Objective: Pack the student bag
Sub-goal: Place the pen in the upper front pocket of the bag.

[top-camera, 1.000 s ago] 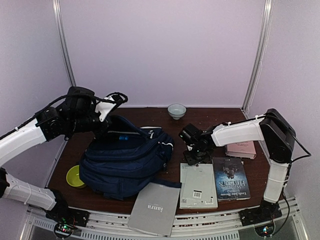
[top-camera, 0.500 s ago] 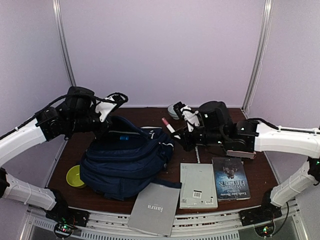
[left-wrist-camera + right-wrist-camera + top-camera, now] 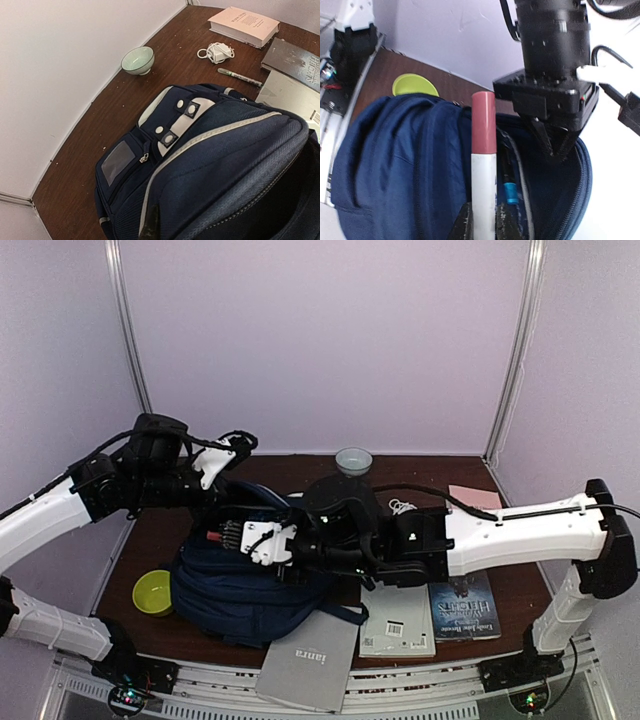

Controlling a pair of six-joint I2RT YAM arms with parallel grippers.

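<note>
Your right gripper [image 3: 482,220] clasps a pink-capped marker [image 3: 483,150] over the open student bag [image 3: 395,150], whose rim your left gripper [image 3: 555,147] pinches just ahead.

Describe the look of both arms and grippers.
The left arm and right arm have white tubular links, black joint housings and thin black cables. The left gripper is a black boxy block with dark tapered fingers; the right gripper has a white housing.
</note>
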